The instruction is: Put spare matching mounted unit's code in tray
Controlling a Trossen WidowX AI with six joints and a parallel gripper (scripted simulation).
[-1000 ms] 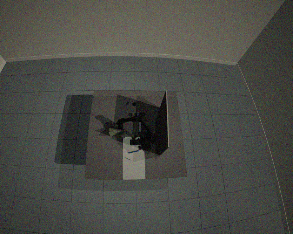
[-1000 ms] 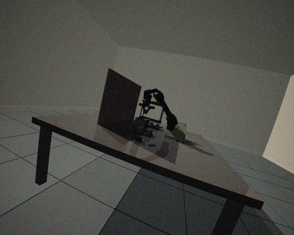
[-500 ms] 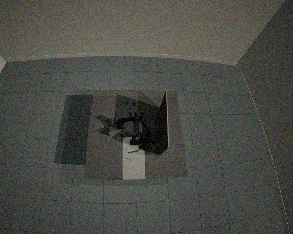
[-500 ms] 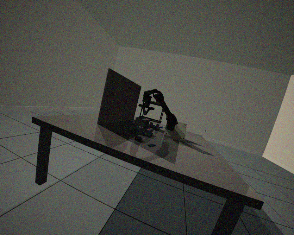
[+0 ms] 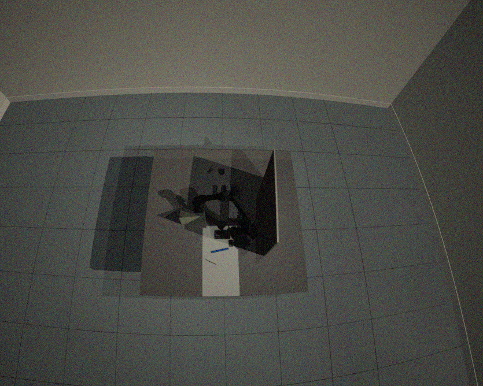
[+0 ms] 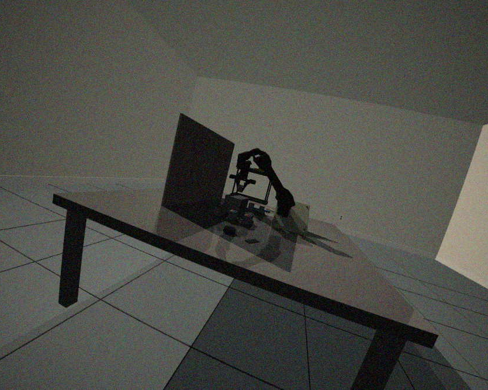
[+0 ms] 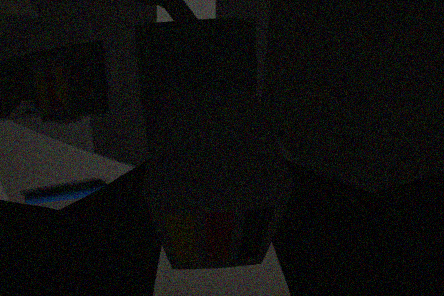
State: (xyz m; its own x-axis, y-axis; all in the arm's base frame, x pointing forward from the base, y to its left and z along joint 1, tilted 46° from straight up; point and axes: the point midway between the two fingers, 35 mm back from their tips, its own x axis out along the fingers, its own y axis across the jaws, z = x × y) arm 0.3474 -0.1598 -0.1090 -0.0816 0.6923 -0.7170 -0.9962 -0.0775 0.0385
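Here, the gripper [image 6: 242, 187] is clenched on what seems a dark spare [image 7: 209, 140], which should be kept level until the tray, unidentifiable in the gloom, is found.

We see a bare, dimly lit test room rather than a home or shop: plain unadorned walls [image 6: 88, 83], a floor of large grey tiles [image 6: 109, 335], and a single dark-legged table [image 6: 277, 289] at its middle. Behind the jaws stands an upright dark panel [image 6: 197, 163]; below them, a pale strip [image 5: 220, 274] crosses the tabletop.
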